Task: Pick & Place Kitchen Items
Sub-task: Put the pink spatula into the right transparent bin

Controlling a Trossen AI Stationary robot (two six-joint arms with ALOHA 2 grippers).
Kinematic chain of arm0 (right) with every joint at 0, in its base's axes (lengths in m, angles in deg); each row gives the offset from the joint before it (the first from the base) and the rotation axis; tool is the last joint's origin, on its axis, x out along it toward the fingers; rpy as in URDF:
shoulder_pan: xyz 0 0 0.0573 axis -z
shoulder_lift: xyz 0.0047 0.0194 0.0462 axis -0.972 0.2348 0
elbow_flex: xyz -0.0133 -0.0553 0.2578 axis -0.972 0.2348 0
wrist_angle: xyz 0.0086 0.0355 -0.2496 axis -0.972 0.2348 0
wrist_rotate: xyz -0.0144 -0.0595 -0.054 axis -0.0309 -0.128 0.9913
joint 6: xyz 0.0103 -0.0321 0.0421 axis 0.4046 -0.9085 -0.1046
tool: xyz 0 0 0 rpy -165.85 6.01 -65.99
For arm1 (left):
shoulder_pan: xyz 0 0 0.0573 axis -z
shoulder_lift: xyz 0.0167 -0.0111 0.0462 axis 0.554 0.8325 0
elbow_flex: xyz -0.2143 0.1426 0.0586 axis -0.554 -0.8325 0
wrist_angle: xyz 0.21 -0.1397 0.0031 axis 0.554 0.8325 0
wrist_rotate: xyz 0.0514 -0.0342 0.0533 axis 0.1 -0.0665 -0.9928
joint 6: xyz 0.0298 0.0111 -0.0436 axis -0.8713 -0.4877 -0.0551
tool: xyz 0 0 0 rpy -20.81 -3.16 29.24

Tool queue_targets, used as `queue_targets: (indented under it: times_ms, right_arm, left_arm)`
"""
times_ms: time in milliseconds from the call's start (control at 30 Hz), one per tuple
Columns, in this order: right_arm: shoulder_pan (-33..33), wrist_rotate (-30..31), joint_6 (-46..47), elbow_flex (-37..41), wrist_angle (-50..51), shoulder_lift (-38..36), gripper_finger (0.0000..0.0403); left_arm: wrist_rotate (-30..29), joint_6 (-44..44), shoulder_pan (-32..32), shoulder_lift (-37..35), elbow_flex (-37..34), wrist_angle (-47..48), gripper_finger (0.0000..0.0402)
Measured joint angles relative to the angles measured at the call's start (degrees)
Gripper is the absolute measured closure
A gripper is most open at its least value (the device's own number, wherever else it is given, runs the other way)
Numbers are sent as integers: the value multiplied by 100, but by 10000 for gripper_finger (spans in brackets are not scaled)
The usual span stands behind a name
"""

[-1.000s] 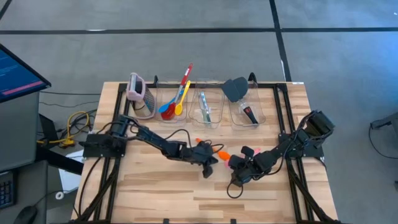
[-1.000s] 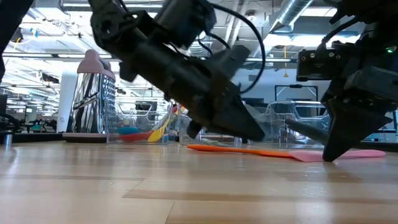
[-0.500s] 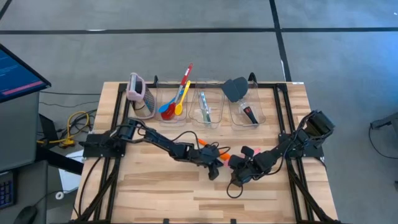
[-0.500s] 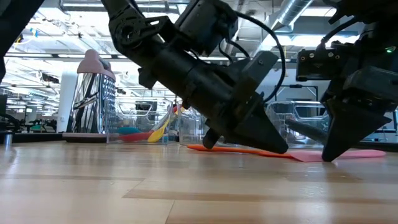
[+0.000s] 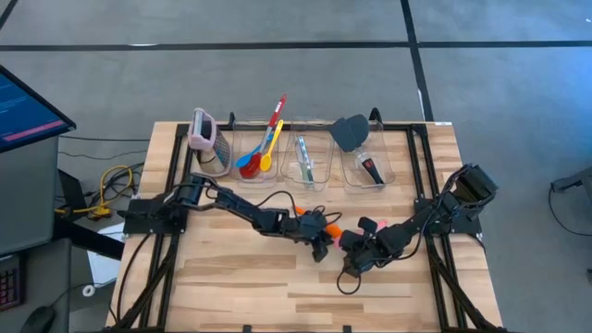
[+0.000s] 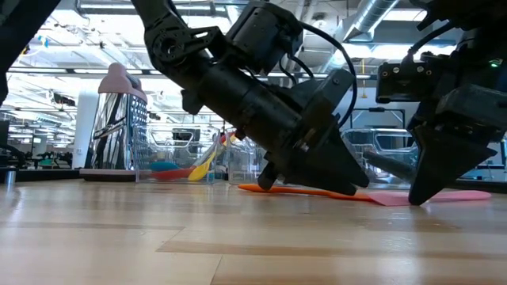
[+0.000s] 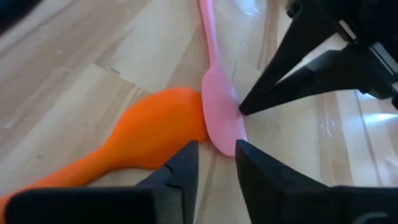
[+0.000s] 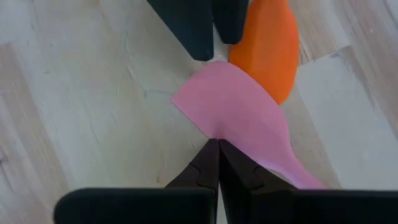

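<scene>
My left hand (image 7: 211, 163), slightly spread, sits at the orange spatula (image 7: 140, 140) blade; right hand (image 8: 217, 163), pressed together, touches the pink spatula (image 8: 239, 115) at desk (image 5: 231, 277) center.

Orange spatula (image 7: 149, 134): handle cut off at the left wrist picture's edge, and in the high view mostly covered by the left gripper (image 5: 321, 246) near the table's middle. Pink spatula (image 8: 239, 115): handle end cut off in both wrist views. Contents of the clear bins (image 5: 305, 163) along the table's far edge: red, yellow and blue utensils in the left one, a slim utensil in the middle one, a dark spatula and a small tool in the right one.
</scene>
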State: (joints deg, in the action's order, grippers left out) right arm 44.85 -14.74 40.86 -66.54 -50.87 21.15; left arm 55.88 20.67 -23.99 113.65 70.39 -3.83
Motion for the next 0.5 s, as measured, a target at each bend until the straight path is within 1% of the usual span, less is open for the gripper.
queue_targets:
  times_ms: [100,233,400,500]
  right_arm:
    - [0,0,0,0,0,-2,403]
    - [0,0,0,-2,-4,-4,403]
    - [0,0,0,-2,-7,-4,403]
    - [0,0,0,-2,-7,-4,403]
  left_arm:
    - [0,12,-4,0,0,-14,290]
    - [-2,12,-4,0,0,-37,277]
    - [5,262,-4,0,0,-43,280]
    - [160,300,-25,26,9,-90,286]
